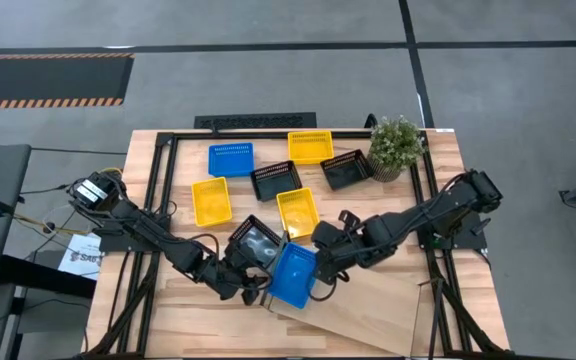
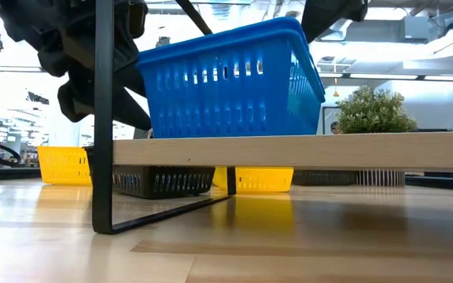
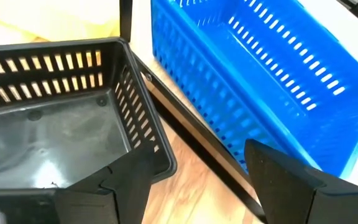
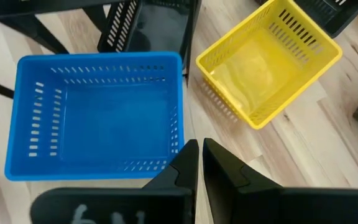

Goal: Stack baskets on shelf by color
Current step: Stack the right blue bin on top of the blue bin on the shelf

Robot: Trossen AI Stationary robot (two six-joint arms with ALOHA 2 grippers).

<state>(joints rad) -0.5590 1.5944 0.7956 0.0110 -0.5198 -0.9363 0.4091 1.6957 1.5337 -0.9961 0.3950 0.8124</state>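
**Blue basket on the shelf's end, black one waiting beside it**

I see one blue basket (image 1: pixel 293 274) sitting on the left end of the shelf (image 1: pixel 368 310), right over its black end frame (image 2: pixel 103 118). In the low view it looks flat on the board, so I judge it settled.

My right hand (image 4: pixel 201 163) hovers at the basket's right rim with its fingers nearly together and nothing between them. My left hand (image 1: pixel 251 287) is just left of the shelf, beside a black basket (image 3: pixel 61 118) on the surface; its fingers are spread wide and hold nothing.

Another blue basket (image 1: pixel 231 158), three yellow and two more black lie loose on the surface farther back, near the plant (image 1: pixel 395 145).

The risk I see: the blue basket sits at the shelf's very end, so a nudge from either hand could push it off the edge. Crowding is the other worry; both hands are close together here.
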